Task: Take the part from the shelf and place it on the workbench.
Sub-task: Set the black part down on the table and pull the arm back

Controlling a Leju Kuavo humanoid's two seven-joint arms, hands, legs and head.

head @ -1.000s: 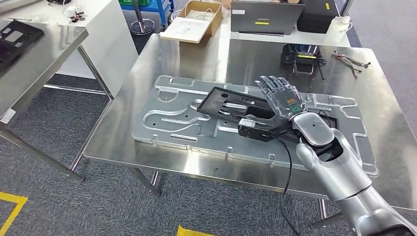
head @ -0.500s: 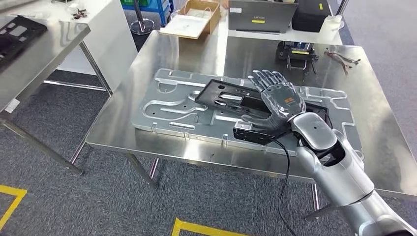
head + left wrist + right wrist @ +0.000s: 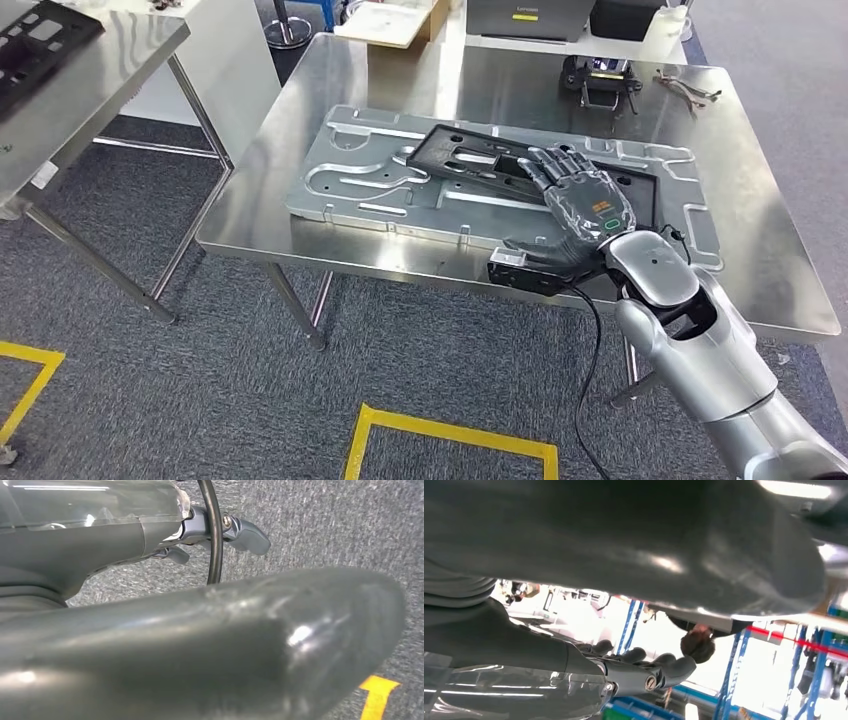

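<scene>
The black frame-shaped part lies flat on the grooved silver plate on the steel workbench. My right hand is over the part's near right end. Its fingers are stretched out above the part. Its thumb sits apart at the bench's front edge, with nothing in the grip. In the right wrist view the same fingers point straight out. My left hand hangs over grey carpet and holds nothing, with its fingertips apart.
A second steel table at the left carries another black part. At the back of the bench are a cardboard box, a small black device and loose cables. Yellow tape marks the carpet in front.
The camera has pulled back and the whole scene has shifted. The part, earlier tilted up under my open right hand, now lies flat on the plate, and the thumb has come away from it.
</scene>
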